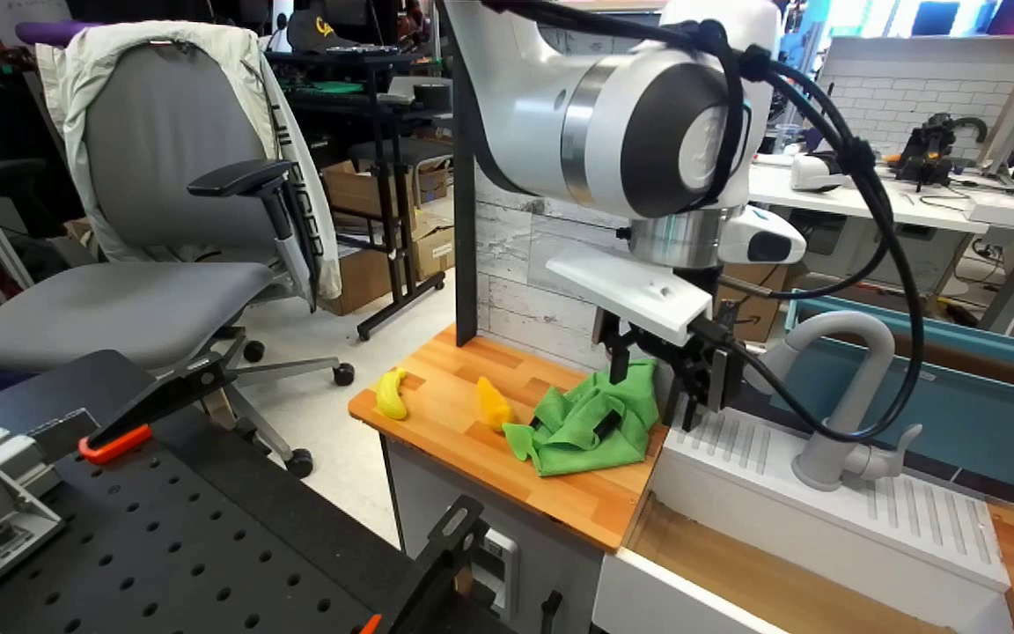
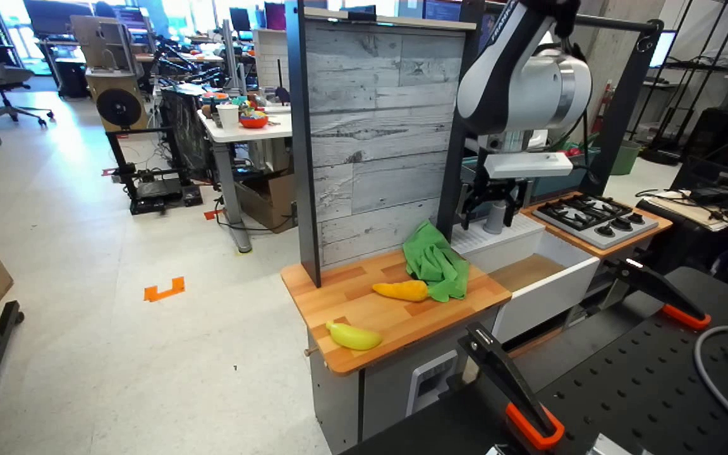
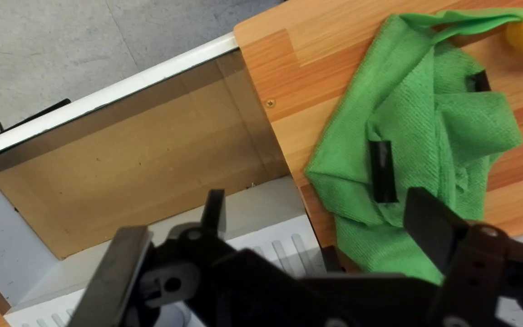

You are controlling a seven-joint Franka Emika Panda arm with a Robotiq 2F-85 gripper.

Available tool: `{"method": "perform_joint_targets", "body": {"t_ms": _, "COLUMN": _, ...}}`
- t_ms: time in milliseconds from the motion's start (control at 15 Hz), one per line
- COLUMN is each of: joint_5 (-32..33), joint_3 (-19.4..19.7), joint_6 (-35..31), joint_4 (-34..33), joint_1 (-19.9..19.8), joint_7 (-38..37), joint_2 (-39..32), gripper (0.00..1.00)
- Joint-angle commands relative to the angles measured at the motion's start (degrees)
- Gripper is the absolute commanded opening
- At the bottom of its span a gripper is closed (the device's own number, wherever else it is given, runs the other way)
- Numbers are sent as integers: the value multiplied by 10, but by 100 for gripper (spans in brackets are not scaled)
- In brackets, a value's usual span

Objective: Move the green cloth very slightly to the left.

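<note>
In an exterior view the green cloth (image 1: 576,431) lies on the worktop (image 1: 445,379), in an exterior view the hand (image 2: 486,222) hangs clear, and in the wrist view its fingers (image 3: 430,223) stand apart, so grasp and leftward shift probably lie ahead.

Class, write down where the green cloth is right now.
In both exterior views, the green cloth lies crumpled on the wooden countertop, with the toy carrot just left of it and the sink to its right.

A light-brown wooden countertop (image 2: 329,294) carries a crumpled green cloth (image 2: 436,264), a tapered orange carrot (image 2: 402,291) seemingly touching the cloth, and, well apart, a curved yellow banana (image 2: 354,337).
</note>
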State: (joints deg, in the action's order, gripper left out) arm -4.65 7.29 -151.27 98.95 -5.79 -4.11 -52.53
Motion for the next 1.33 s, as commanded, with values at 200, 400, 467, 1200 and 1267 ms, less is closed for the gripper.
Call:
{"method": "perform_joint_targets", "body": {"t_ms": 200, "joint_5": 26, "joint_3": 24, "joint_6": 14, "joint_4": -102, "joint_1": 8, "joint_7": -21, "joint_2": -96, "gripper": 100}}
{"method": "perform_joint_targets", "body": {"t_ms": 400, "joint_5": 28, "joint_3": 27, "joint_6": 8, "joint_4": -135, "joint_1": 12, "joint_7": -27, "joint_2": -132, "gripper": 100}}
{"method": "perform_joint_targets", "body": {"t_ms": 467, "joint_5": 30, "joint_3": 30, "joint_6": 4, "joint_4": -144, "joint_1": 16, "joint_7": -30, "joint_2": -144, "gripper": 100}}
{"method": "perform_joint_targets", "body": {"t_ms": 1200, "joint_5": 55, "joint_3": 61, "joint_6": 29, "joint_4": -247, "joint_1": 62, "joint_7": -72, "joint_2": -233, "gripper": 41}}
{"method": "perform_joint_targets", "body": {"t_ms": 1267, "joint_5": 56, "joint_3": 62, "joint_6": 35, "joint_4": -255, "joint_1": 64, "joint_7": -73, "joint_2": -236, "gripper": 32}}
